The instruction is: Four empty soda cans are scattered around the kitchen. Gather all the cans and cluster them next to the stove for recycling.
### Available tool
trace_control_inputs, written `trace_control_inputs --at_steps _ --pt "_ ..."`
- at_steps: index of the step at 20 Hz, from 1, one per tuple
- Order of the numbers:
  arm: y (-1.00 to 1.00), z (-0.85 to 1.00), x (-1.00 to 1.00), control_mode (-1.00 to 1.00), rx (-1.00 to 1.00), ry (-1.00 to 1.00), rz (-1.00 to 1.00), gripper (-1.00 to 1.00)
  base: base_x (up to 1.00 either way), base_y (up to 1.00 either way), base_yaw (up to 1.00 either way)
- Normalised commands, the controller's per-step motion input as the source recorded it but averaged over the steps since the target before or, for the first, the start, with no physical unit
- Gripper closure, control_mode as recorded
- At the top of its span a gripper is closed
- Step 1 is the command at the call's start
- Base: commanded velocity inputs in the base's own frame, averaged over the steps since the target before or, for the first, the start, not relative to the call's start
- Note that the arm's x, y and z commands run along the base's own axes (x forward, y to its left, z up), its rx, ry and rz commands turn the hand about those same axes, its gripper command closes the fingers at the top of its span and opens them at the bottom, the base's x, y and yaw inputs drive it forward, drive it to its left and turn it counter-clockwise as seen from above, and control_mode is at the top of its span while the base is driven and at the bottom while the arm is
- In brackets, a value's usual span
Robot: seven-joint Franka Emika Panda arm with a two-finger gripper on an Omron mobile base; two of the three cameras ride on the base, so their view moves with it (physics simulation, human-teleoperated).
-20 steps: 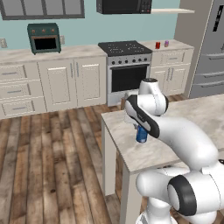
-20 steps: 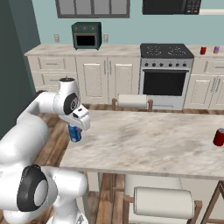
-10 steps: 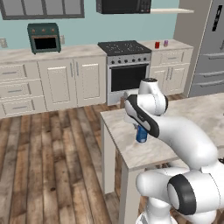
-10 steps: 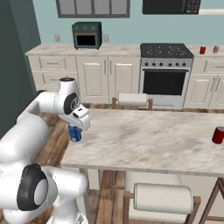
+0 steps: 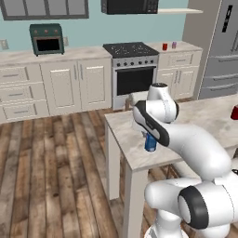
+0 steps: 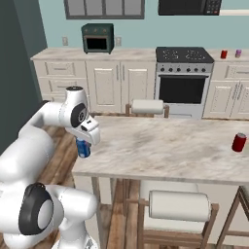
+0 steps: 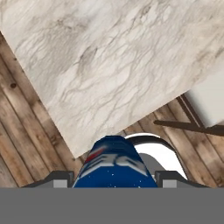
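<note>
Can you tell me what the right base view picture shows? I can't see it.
A white robot's gripper is shut on a blue soda can at the left corner of a marble island. A red can stands at the right.

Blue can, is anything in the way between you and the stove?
The tool holds the blue can above the island corner. Wood floor leads to the stove; the island and a stool are in the way.

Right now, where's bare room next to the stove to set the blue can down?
Beside the stove, the right counter holds a red can and a pink can near the back; bare in front and toward the stove. The left counter is bare up to the toaster oven. The gripper holds the blue can.
</note>
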Motion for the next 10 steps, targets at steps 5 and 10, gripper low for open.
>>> trace_control_inputs --at_steps 5,10 --pt "0.0 0.0 0.0 1.0 0.0 0.0 0.0 1.0 -0.11 0.33 -0.02" --pt "0.0 0.0 0.0 1.0 0.0 0.0 0.0 1.0 -0.05 0.53 -0.07"
